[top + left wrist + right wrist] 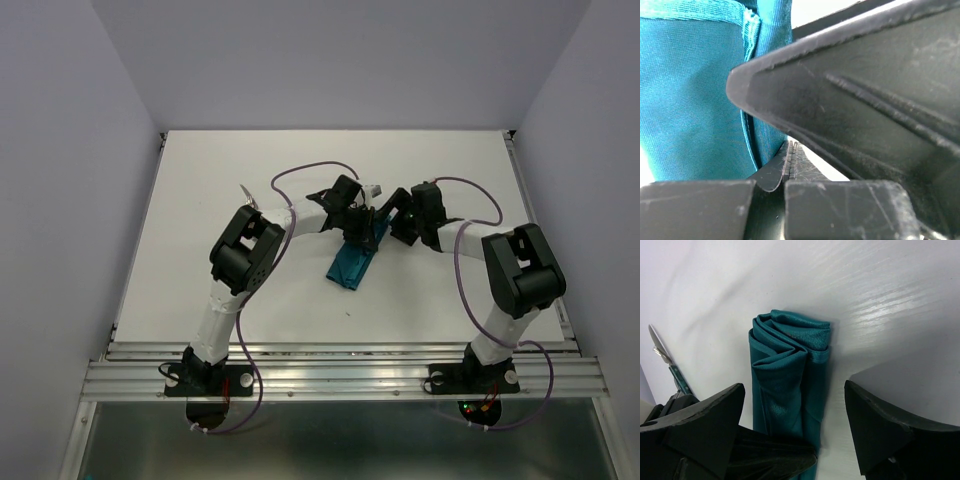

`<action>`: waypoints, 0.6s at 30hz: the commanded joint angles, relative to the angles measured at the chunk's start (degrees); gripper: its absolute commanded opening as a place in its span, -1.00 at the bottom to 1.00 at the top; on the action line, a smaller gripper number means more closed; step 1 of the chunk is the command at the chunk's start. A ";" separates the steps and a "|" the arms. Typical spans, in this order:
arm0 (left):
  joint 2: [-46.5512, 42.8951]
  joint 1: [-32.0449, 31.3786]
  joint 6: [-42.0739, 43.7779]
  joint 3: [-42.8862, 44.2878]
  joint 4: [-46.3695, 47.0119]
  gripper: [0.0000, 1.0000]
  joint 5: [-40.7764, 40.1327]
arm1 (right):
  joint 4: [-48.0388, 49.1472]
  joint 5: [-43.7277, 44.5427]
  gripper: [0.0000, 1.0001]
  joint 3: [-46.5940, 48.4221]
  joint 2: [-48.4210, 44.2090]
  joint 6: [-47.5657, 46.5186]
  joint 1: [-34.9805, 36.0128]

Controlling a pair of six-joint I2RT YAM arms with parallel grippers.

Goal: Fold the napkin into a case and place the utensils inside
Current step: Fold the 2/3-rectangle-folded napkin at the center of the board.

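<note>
- Table [180, 290]: white, smooth and flat. It carries every item below.
- Napkin [352, 262]: teal cloth lying mid-table, folded into 1 long narrow bundle set at a slant. Its far end reaches under the 2 grippers. The right wrist view shows several loose layers bunched at 1 end, with a gaping mouth.
  - Handling, as judged: soft, light and limp. It would probably slide on the smooth top, and the folds look ready to slacken if nudged.
  - Best hold, as judged: pinch a single top layer at the hemmed edge of the mouth and keep the body pressed down.
- Right gripper [794, 405]: its 2 fingers stand wide apart with nothing between the pads. They sit on either side of the bundle, just above it.
- Left gripper [790, 167]: fingers pressed together, right beside the napkin's stitched hem. Whether anything thin is pinched between them cannot be told.
- Knife [657, 346]: 1 piece, with a silver blade and a slim teal handle. It shows at the left of the right wrist view, and its lower end is hidden behind dark gripper parts.
  - Handling, as judged: stiff, thin and slick. Grip it across the handle, not the blade.
- Silver piece [247, 194]: small and shiny, on the table by the left arm [245, 255], well apart from the napkin. It is the same knife, seen from above.
</note>
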 commanded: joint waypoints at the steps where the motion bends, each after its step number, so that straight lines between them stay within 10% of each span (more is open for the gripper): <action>1: -1.05 -0.22 1.05 1.61 0.35 -1.00 1.42 | -0.85 0.77 0.72 1.59 0.36 -1.30 0.41; 18: -7.99 -0.66 2.81 2.75 -4.57 -1.00 0.89 | -3.32 3.93 -0.38 1.78 1.95 -0.78 0.41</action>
